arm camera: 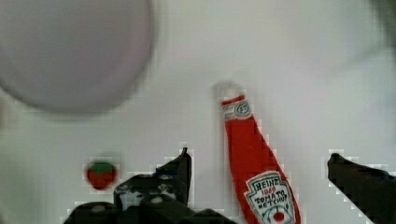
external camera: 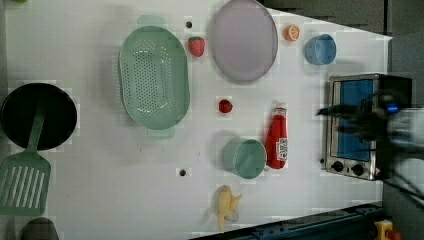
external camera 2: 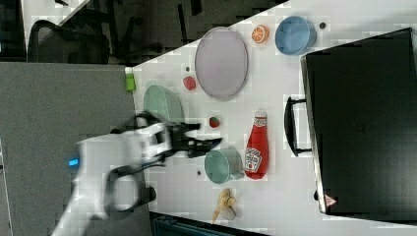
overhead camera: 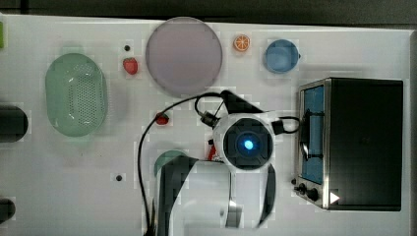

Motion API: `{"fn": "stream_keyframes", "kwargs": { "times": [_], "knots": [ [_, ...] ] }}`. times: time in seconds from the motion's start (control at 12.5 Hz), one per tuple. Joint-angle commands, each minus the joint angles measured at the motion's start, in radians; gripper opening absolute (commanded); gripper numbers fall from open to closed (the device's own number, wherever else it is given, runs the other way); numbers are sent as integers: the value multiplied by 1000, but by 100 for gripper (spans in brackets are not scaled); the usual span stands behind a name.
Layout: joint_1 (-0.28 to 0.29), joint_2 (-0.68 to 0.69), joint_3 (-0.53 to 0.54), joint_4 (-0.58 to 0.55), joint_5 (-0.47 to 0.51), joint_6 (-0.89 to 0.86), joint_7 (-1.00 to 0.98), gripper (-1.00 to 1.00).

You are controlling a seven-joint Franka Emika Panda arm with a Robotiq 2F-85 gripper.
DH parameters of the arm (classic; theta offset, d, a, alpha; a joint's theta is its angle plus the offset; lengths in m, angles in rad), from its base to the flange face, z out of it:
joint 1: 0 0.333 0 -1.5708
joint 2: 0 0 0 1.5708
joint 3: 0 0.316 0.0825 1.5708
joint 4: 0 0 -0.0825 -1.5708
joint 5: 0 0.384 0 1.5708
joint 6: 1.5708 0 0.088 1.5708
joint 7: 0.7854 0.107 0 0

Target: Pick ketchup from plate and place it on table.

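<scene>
Ketchup (external camera: 277, 137) on table (external camera: 100, 190); plate (external camera: 243, 40) bare.

Ketchup (arm camera: 254, 163) lies on table (arm camera: 289, 56) between spread pincer (arm camera: 259, 170) fingers.

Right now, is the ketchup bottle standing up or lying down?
Lying down: the ketchup rests lengthwise on the table, beside a green cup.

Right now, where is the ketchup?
In the left view the ketchup lies flat on the table, below the plate, between the green cup and the toaster oven.
</scene>
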Motion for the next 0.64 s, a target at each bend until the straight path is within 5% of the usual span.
{"fn": "stream_keyframes", "kwargs": {
  "times": [0.08,0.4,0.64],
  "knots": [
    [10,-114,4,125,5,-209,272,100],
    [10,-162,6,295,2,-521,313,100],
    [10,-161,10,338,2,-599,313,100]
  ]
}}
